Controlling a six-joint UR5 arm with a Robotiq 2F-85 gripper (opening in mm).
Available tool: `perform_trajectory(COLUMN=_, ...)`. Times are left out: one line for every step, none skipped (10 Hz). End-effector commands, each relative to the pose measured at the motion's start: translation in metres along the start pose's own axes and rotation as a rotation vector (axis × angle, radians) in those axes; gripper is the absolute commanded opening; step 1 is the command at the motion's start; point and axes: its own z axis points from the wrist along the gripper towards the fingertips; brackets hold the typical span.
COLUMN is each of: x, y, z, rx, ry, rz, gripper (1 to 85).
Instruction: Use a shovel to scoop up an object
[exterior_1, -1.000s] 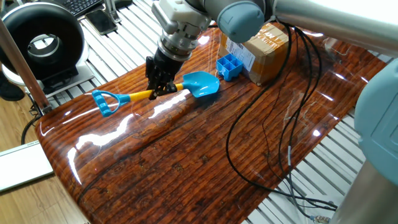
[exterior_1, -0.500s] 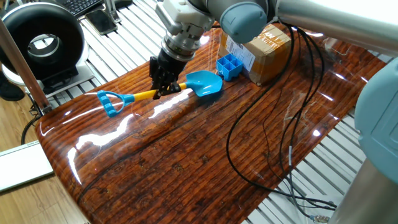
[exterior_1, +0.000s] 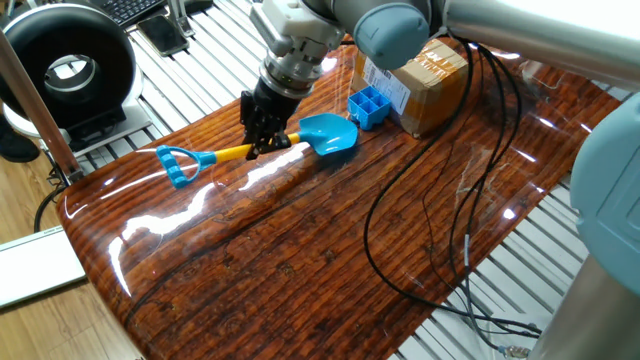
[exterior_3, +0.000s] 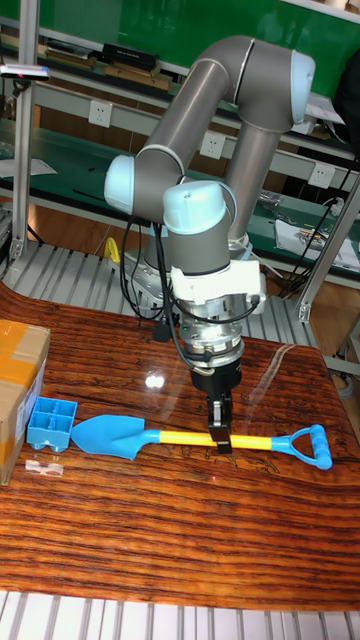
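The shovel (exterior_1: 322, 134) (exterior_3: 112, 435) is held above the wooden table, light-blue blade toward the object, yellow shaft and blue loop end (exterior_1: 176, 164) (exterior_3: 308, 446) trailing away. My gripper (exterior_1: 264, 145) (exterior_3: 221, 440) is shut on the yellow shaft near its middle, pointing down at a slant. The object (exterior_1: 370, 106) (exterior_3: 51, 421), a small blue tray with four compartments, sits just past the blade tip, a small gap between them, and against the cardboard box.
A brown cardboard box (exterior_1: 425, 82) (exterior_3: 18, 385) stands directly behind the tray. Black cables (exterior_1: 420, 200) hang over the table's right half. A round black device (exterior_1: 70, 65) sits off the table's left end. A small clear piece (exterior_3: 40, 464) lies beside the tray.
From one second ago to half a second ago the gripper moved the shovel slightly toward the tray. Nothing has moved since.
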Motion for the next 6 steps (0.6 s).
perform_trajectory(x=-0.0044, y=-0.0025, z=-0.0020, rx=0.006, ry=-0.024, rz=0.027, gripper=1.3)
perform_trajectory(x=-0.0060, y=-0.0023, z=-0.0020, rx=0.005, ry=-0.030, rz=0.032, gripper=1.3)
perform_trajectory(x=-0.0068, y=-0.0027, z=-0.0021, rx=0.007, ry=-0.033, rz=0.033, gripper=1.3)
perform_trajectory(x=-0.0076, y=-0.0030, z=-0.0021, rx=0.008, ry=-0.037, rz=0.034, gripper=1.3)
perform_trajectory(x=-0.0084, y=-0.0029, z=-0.0021, rx=0.007, ry=-0.040, rz=0.034, gripper=1.3)
perform_trajectory(x=-0.0092, y=-0.0032, z=-0.0022, rx=0.009, ry=-0.043, rz=0.030, gripper=1.3)
